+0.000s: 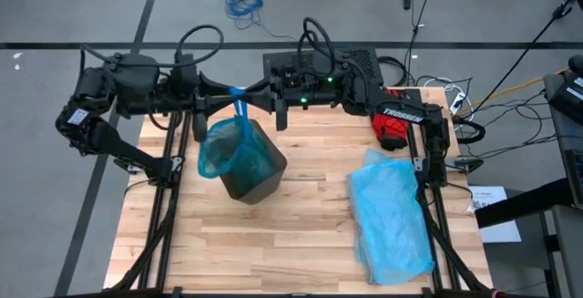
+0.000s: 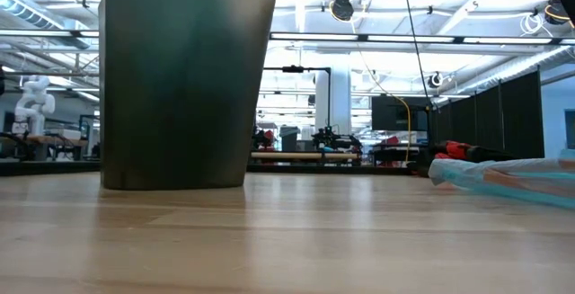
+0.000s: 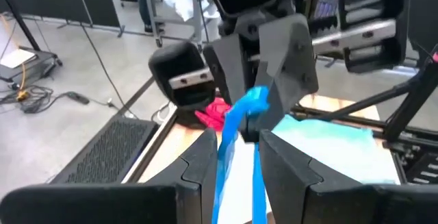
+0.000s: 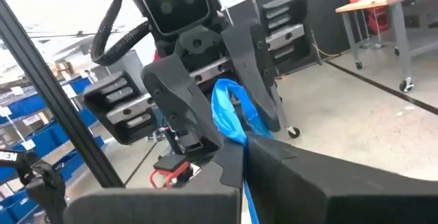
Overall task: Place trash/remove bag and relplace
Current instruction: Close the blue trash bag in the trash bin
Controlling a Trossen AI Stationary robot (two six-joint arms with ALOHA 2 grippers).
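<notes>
The teal-green bag (image 1: 228, 148) hangs over the dark bin (image 1: 260, 170), which stands upright on its base on the wooden table (image 1: 301, 243). Its blue handle loops (image 1: 240, 102) rise to where both grippers meet above the table's far left. My left gripper (image 1: 231, 93) comes from the left and is part open around the loops. My right gripper (image 1: 255, 93) comes from the right, shut on the same loops. In the low view the bin (image 2: 184, 83) shows, with a bit of teal at its rim. The trash is out of view. My left gripper has the blue handle loops (image 3: 236, 152) between its two fingers, which lie level and come from the table's left. The strips run down from the fingers to the bag, which hangs below into the bin. My right gripper pinches the bunched top of the blue handle loops (image 4: 229, 118) between its two fingers, level, from the table's right. It holds just beyond my left gripper's fingertips. The loops hang down from there.
A pale sky-blue plastic bag (image 1: 392, 211) lies flat on the table's right half. A red glove (image 1: 392, 132) sits at the far right by the right arm's base. Bare wood lies near the front edge and in the middle.
</notes>
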